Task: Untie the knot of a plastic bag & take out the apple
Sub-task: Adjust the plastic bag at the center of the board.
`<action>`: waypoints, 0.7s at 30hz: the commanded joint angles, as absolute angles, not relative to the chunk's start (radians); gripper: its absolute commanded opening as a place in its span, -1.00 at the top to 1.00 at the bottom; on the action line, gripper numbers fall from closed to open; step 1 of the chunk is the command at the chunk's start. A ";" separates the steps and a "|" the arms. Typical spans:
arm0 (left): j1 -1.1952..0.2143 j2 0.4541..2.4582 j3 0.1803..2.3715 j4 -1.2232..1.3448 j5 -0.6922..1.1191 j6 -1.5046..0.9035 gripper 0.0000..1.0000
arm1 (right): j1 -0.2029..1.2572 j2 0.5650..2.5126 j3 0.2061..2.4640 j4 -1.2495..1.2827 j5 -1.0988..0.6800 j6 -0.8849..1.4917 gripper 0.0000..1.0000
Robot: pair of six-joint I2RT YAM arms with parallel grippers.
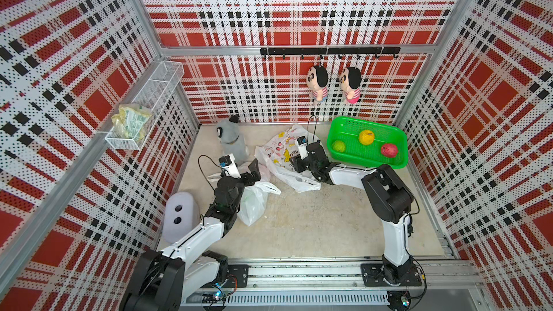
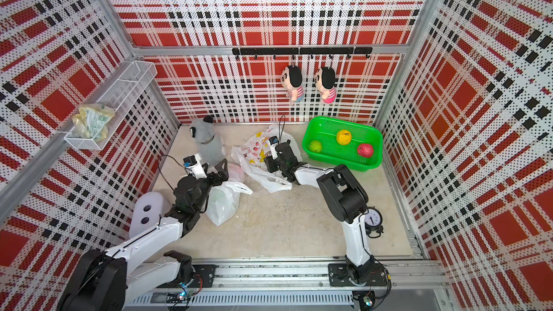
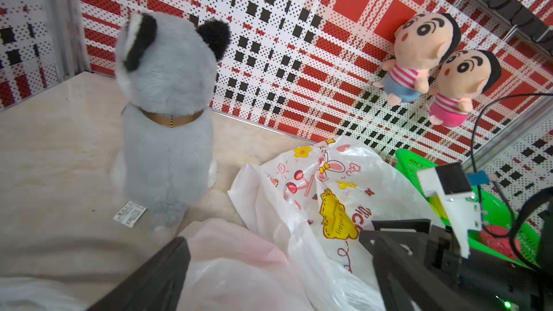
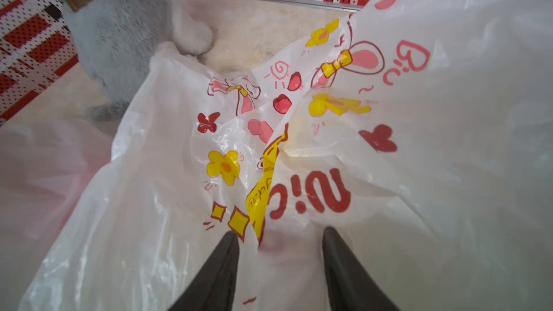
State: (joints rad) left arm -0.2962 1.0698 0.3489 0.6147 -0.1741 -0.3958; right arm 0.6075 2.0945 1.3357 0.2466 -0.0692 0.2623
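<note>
Right gripper (image 4: 279, 231) sits on the printed bag (image 4: 419, 145), which lies just beside the green basket (image 1: 386, 128), on the robot's left of it. The right wrist view shows its fingers (image 4: 221, 267): part-way apart, straddling a fold of film with a pinkish lump (image 4: 273, 246) under it. Can't tell whether that's the apple, or whether the pads clamp anything. Both top views show the fingers only in part. Can't make out the knot in any view. Left gripper (image 3: 273, 234) is further from the basket on that same side, spread wide, holding nothing, over a pale pink bag (image 3: 233, 243). Top views add a plain white bag (image 1: 254, 204) under that arm. Right forearm lies just in front of the basket's near edge. Basket holds a green fruit (image 1: 338, 146), yellow fruit (image 1: 366, 137) and red fruit (image 1: 389, 150). Grey plush dog (image 1: 230, 139) stands past the bags, along the back wall from the basket. On that wall, above the basket, hang a blue-shorts doll (image 1: 317, 82) and a pink-shorts doll (image 1: 350, 84). In a top view a small clock (image 2: 372, 218) shows behind the right arm's elbow, nearer the robot than the basket.
</note>
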 commanded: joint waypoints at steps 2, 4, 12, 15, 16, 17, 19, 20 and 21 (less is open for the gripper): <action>-0.292 1.021 0.308 0.654 -0.187 -0.429 -0.96 | 0.603 2.238 1.529 0.169 0.022 0.293 -0.01; -0.294 0.993 0.297 0.623 -0.190 -0.438 -0.96 | 0.589 2.293 1.646 0.077 0.046 0.294 -0.06; -0.300 0.978 0.294 0.495 -0.215 -0.421 -0.96 | 0.616 1.998 1.545 0.037 0.136 0.209 -0.57; -0.329 1.013 0.284 0.484 -0.233 -0.428 -0.99 | 0.630 1.850 1.414 0.065 0.156 0.150 -0.70; -0.342 1.024 0.280 0.483 -0.248 -0.430 -0.98 | 0.634 1.805 1.373 0.078 0.151 0.141 -0.73; -0.359 1.043 0.277 0.482 -0.257 -0.427 -0.92 | 0.639 1.758 1.323 0.097 0.129 0.127 -0.75; -0.393 1.092 0.279 0.480 -0.273 -0.422 -0.80 | 0.652 1.671 1.231 0.140 0.085 0.116 -0.77; -0.406 1.120 0.283 0.481 -0.262 -0.422 -0.71 | 0.664 1.631 1.185 0.158 0.064 0.110 -0.77; -0.416 1.151 0.289 0.484 -0.241 -0.421 -0.59 | 0.674 1.600 1.148 0.176 0.041 0.102 -0.78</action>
